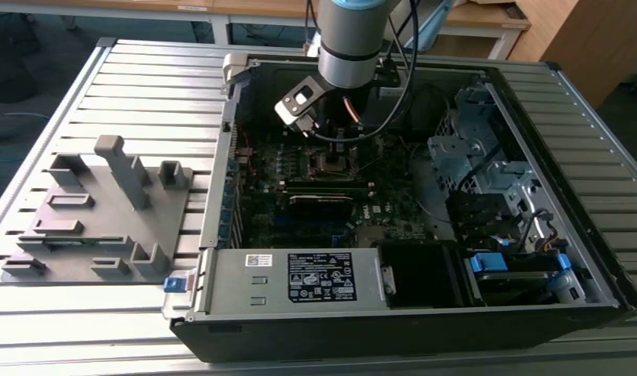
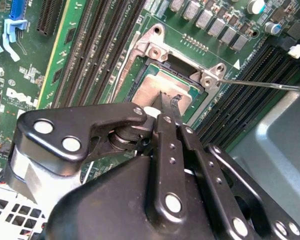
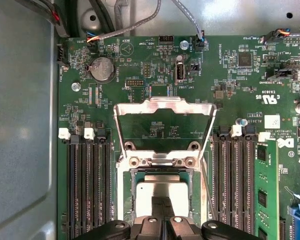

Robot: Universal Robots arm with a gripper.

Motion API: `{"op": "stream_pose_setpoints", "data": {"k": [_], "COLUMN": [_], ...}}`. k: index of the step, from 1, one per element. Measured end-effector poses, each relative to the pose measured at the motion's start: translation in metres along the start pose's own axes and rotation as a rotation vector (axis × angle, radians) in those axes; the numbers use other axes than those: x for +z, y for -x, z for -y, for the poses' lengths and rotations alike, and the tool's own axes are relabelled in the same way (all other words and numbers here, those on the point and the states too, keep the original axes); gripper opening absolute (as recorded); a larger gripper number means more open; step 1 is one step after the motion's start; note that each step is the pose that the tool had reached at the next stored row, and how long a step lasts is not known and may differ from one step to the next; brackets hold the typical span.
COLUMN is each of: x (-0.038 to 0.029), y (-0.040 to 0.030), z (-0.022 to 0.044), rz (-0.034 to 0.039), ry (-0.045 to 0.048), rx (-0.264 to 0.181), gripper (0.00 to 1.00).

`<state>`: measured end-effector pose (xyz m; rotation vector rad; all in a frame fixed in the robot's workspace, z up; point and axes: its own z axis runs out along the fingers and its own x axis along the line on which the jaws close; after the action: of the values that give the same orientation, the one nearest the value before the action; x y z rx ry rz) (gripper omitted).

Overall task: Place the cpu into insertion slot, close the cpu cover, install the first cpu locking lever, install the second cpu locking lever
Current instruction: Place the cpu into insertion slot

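Figure: socket layout.
We see the cpu (image 3: 162, 189) in the insertion slot (image 3: 140, 176), the cpu cover (image 3: 162, 103) open at its edge, memory slots (image 3: 87, 185) flanking.

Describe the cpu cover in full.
The cpu cover is a thin silver-grey metal frame with a large cut-out middle, through which the green motherboard shows. It stands swung open, tilted back from the insertion slot, joined only at its hinged edge. The cpu lies uncovered in the slot; nothing else touches the cover.

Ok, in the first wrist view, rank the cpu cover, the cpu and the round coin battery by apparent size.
1. cpu cover, raised open.
2. cpu, partly hidden by the gripper, so its full extent is unsure.
3. coin battery, clearly smallest.
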<state>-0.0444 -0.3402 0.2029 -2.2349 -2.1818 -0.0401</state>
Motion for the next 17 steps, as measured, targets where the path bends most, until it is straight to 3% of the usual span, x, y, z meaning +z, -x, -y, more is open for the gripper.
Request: {"op": "stream_pose_setpoints", "data": {"k": [17], "x": [0.0053], "y": [0.0003], "z": [0.0001], "rz": [0.0007], "ry": [-0.0003], "rx": [0.000], "gripper": [0.10]}}
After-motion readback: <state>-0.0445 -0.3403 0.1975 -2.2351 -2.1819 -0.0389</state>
